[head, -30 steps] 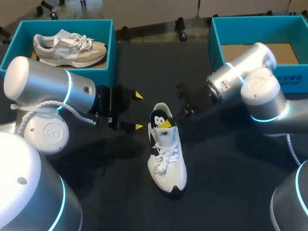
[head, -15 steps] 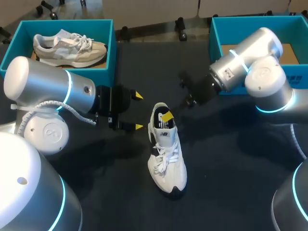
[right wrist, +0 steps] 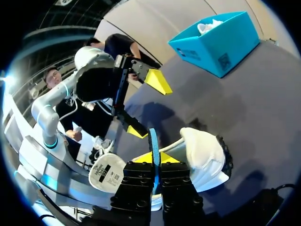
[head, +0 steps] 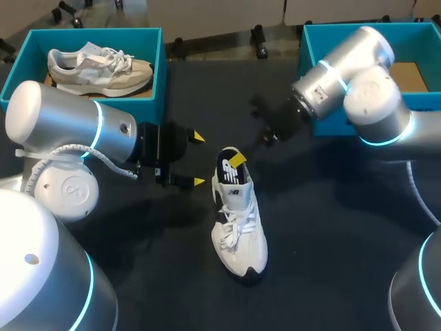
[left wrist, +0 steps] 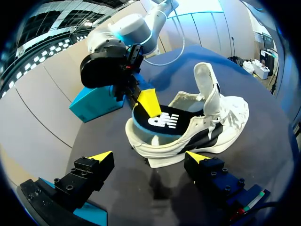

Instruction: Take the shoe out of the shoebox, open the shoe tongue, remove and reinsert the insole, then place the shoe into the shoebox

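Dark desk point(head: 331, 227), a teal box at each far corner: left shoebox point(head: 157, 83) (holding a second shoe point(head: 96, 67)), right shoebox point(head: 308, 55). White shoe point(head: 240, 227) upright mid-desk, tongue raised. Left tool point(head: 198, 160) wide, beside the heel. Right tool point(head: 238, 160) pinches the insole point(head: 229, 174), its heel end lifted above the collar.
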Tool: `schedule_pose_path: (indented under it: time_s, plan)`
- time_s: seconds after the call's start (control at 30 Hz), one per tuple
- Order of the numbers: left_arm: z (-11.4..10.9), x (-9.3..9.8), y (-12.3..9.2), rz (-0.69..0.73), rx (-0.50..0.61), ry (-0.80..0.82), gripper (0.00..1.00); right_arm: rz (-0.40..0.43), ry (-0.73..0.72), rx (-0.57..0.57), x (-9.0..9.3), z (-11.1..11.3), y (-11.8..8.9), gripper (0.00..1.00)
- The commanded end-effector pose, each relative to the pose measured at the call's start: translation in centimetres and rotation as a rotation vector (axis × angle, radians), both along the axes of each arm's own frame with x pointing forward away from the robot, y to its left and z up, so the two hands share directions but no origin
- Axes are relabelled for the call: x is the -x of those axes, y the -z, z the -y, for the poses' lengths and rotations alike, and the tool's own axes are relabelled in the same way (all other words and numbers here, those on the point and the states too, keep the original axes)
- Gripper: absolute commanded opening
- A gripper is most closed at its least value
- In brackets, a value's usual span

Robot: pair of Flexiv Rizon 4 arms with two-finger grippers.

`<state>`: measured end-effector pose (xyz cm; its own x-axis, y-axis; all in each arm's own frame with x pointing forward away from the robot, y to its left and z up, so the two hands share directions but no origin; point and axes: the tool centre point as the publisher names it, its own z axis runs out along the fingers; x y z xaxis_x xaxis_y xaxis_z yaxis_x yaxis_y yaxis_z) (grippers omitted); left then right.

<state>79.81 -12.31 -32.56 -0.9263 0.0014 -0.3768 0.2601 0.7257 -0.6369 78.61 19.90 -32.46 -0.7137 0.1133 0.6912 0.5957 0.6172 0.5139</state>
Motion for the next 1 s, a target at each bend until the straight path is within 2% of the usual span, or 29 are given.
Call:
schedule_pose_path:
  time_s: [0.03, 0.37, 0.73, 0.77, 0.8, 0.9, 1.0]
  plan:
    - [0.1, 0.0, 0.0, 0.000, -0.004, -0.003, 1.00, -0.038, -0.038, 0.021, -0.8, -1.2, 1.1, 0.00]
    - [0.1, 0.0, 0.0, 0.000, -0.004, -0.003, 1.00, -0.068, -0.001, 0.025, 1.5, -0.8, 1.7, 0.00]
    - [0.1, 0.0, 0.0, 0.000, -0.004, -0.003, 1.00, -0.081, 0.021, 0.035, 2.4, -0.6, 1.7, 0.00]
    - [0.1, 0.0, 0.0, 0.000, -0.004, -0.003, 1.00, -0.073, 0.027, 0.039, 2.3, -0.6, 1.5, 0.21]
    - [0.1, 0.0, 0.0, 0.000, -0.004, -0.003, 1.00, -0.068, 0.029, 0.040, 2.2, -0.5, 1.3, 0.25]
    - [0.1, 0.0, 0.0, 0.000, -0.004, -0.003, 1.00, -0.060, 0.031, 0.050, 2.0, -0.5, 0.9, 0.26]
    - [0.1, 0.0, 0.0, 0.000, -0.004, -0.003, 1.00, -0.050, 0.037, 0.062, 1.9, -0.3, 0.4, 0.34]
